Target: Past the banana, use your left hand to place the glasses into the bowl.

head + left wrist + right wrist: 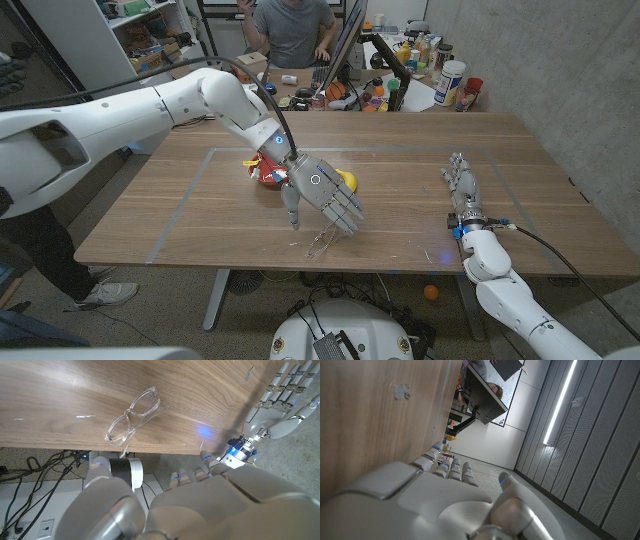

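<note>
- Left hand (322, 195): poised over the middle of the surface (400, 160), fingers spread and pointing toward the near edge, holding nothing. The left wrist view looks past its knuckles at the surface's near edge.
- Glasses (322, 241): a clear-framed pair lying on the surface close to its near edge, just near of the left hand's fingertips (350, 226). In the left wrist view the glasses (133, 416) lie apart from the hand, with no contact visible.
- Banana (348, 181): a yellow shape just beyond the left hand, partly hidden by it.
- Bowl (268, 172): a red and yellow object to the left of the banana, under the left wrist; it is largely covered, so its being the bowl is a judgement, not a clear sighting.
- Right hand (461, 187): standing at the right side of the surface, fingers extended toward the far edge, well apart from the task's things and holding nothing.
- Step in hand (judged): the approach to the glasses; no grasp is yet made.
- Next move (judged): lower the left hand, close the fingers on the thin frame without pushing it off the near edge, then carry it far and left, past the banana, to the bowl.
</note>
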